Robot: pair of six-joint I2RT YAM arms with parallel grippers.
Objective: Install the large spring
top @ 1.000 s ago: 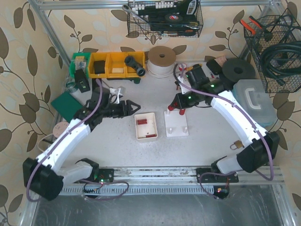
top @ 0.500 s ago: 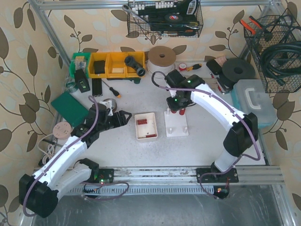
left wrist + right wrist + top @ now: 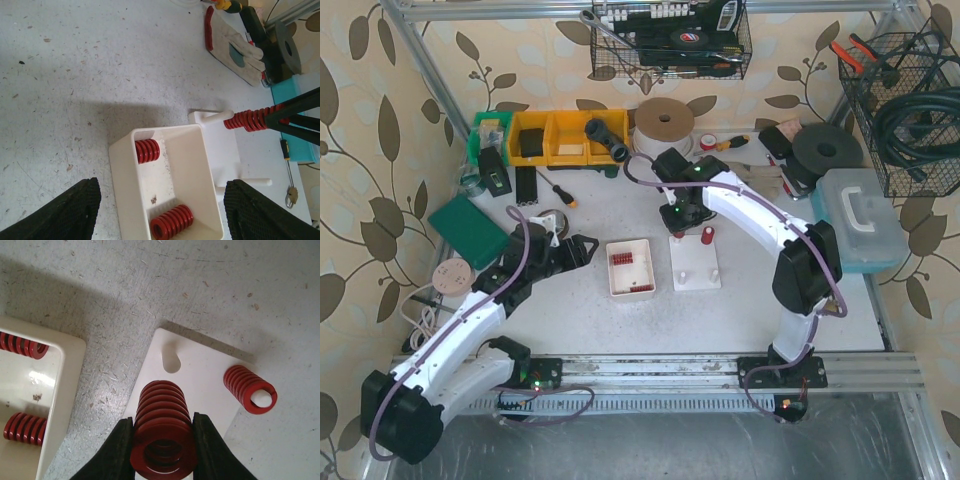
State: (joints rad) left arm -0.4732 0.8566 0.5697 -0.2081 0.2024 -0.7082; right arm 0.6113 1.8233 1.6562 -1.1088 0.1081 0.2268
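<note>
My right gripper [image 3: 162, 440] is shut on a large red spring [image 3: 161, 427], held end-on just above the back left corner of the white peg plate [image 3: 200, 370]. A second red spring [image 3: 248, 388] stands on a peg of that plate. From above, the right gripper [image 3: 677, 222] hangs over the plate's [image 3: 695, 270] back left corner, beside the mounted spring [image 3: 706, 236]. My left gripper [image 3: 160, 220] is open and empty, its fingers [image 3: 65, 210] to the left of a white tray [image 3: 125, 165] that holds two red springs [image 3: 147, 150].
Yellow bins [image 3: 560, 138], a tape roll [image 3: 664, 125] and a screwdriver [image 3: 560, 192] line the back. A work glove [image 3: 232, 47] lies behind the plate. A blue case [image 3: 860, 215] and a padlock [image 3: 830, 308] are on the right.
The right arm has come down with the spring and shifted slightly left, over the plate's back left corner. The left arm has drawn back from the tray, jaws slightly wider.
</note>
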